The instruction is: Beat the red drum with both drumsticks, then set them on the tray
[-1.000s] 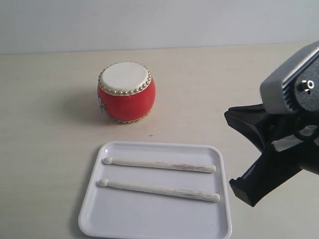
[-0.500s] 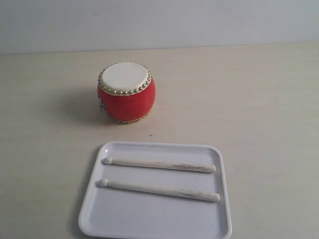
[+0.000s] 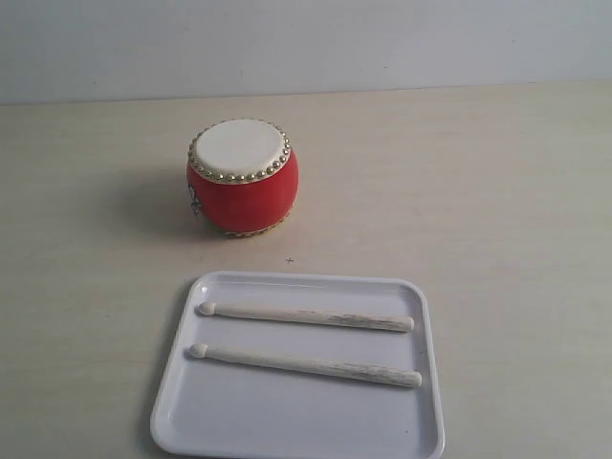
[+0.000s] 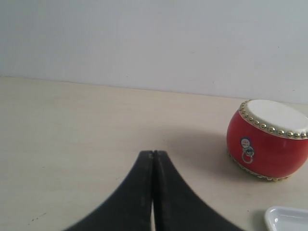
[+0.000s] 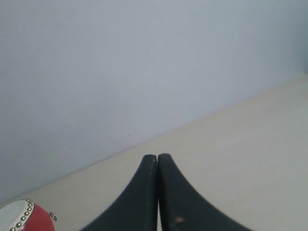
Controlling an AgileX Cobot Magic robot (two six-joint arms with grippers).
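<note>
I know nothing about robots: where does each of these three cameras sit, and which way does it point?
Exterior view: raised, looking down on the table, the red drum and, nearer, the tray holding both drumsticks; no robot part shows.
Left wrist view: low over the table behind the shut left gripper, facing the wall, drum and a tray corner.
Right wrist view: behind the shut right gripper, facing mostly wall; the drum's edge peeks in.
Shared: all three show the drum; exterior and left wrist also share the tray.
</note>
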